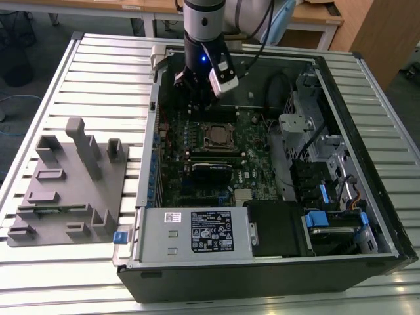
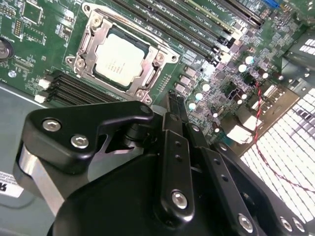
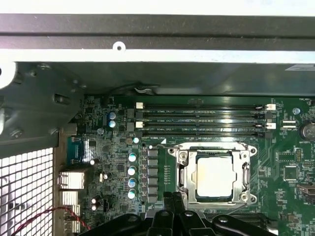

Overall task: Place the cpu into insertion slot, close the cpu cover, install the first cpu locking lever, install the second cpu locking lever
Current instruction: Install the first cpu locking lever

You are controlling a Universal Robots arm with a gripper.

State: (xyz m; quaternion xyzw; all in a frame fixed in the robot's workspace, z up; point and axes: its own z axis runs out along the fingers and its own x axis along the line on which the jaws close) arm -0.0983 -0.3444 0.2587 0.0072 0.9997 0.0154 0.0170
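Hovering over the green board, just beside the insertion slot: gripper, fingers pressed together, nothing held | cpu seated in the insertion slot | cpu cover lying flat on the insertion slot, framing the cpu

Robotics lab workbench
An opened desktop computer case is lying on a slatted aluminium table, a grey fixture block sitting beside it, wooden desks standing behind.
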